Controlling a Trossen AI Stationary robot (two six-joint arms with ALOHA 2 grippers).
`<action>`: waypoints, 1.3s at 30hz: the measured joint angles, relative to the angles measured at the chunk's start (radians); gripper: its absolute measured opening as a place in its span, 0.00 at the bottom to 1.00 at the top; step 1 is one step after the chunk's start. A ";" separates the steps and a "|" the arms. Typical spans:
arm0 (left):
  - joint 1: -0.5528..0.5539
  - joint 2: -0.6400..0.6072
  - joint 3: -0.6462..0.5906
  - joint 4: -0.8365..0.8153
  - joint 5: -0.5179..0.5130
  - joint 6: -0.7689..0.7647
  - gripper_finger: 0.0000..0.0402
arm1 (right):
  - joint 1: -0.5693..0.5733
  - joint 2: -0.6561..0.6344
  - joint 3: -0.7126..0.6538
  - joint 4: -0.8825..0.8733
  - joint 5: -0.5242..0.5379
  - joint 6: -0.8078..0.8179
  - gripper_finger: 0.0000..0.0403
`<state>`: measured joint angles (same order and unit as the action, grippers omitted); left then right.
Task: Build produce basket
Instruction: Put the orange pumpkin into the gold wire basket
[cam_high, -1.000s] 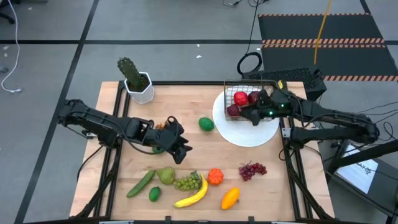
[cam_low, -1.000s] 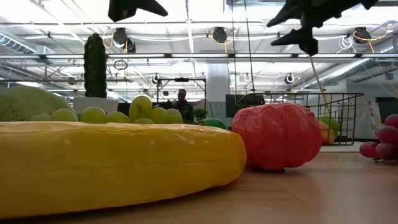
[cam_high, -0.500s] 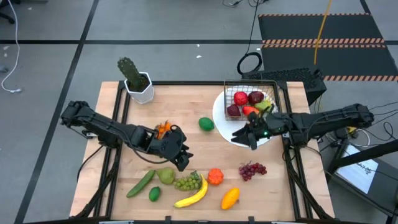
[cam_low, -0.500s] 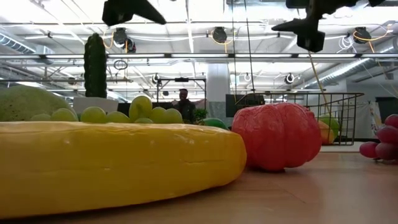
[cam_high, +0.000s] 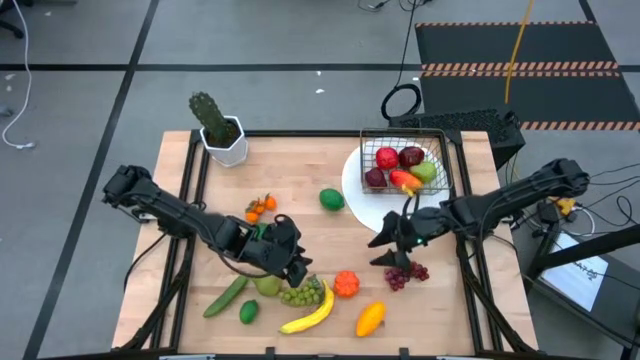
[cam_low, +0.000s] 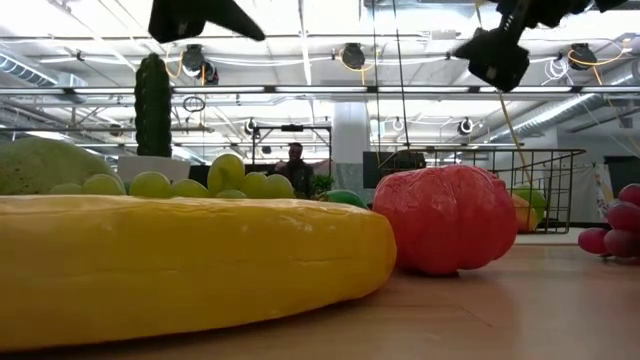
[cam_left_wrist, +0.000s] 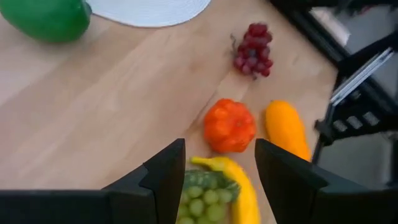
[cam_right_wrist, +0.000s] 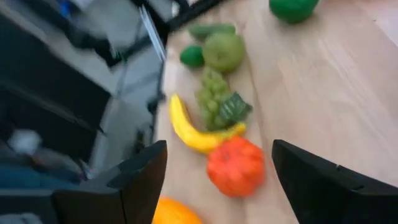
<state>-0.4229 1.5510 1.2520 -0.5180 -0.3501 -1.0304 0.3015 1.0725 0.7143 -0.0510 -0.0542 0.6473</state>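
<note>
Both arms hung over the loose fruit.
The left gripper (cam_high: 296, 268), empty and parted, hovered above the green grapes (cam_high: 303, 293); the right gripper (cam_high: 386, 247), spread wide and empty, above the purple grapes (cam_high: 404, 274). The basket (cam_high: 404, 158) sat on the plate (cam_high: 382, 212).

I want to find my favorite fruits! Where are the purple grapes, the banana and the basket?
purple grapes (cam_high: 405, 274): high view, middle of the bunch.
banana (cam_high: 310, 315): high view, middle of its curved body.
basket (cam_high: 362, 152): high view, its dark left rim.

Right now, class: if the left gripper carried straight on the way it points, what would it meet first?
Most likely the green grapes. The left gripper has its open fingers straddling that bunch, with the banana alongside it. The orange tomato-like fruit lies just beyond. Depth is hard to judge here.
</note>
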 joint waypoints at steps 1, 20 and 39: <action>0.000 0.007 0.002 0.004 -0.007 -0.025 0.48 | 0.004 0.008 0.000 -0.013 0.000 -0.038 0.72; -0.115 0.131 0.001 0.278 0.146 -0.309 0.44 | 0.043 -0.146 0.001 -0.209 -0.130 -0.256 0.74; -0.203 0.238 0.001 0.285 0.131 -0.345 0.36 | 0.039 -0.149 0.000 -0.340 -0.042 -0.308 0.74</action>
<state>-0.6256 1.7885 1.2526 -0.2326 -0.2190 -1.3750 0.3408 0.9240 0.7147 -0.3912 -0.0966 0.3398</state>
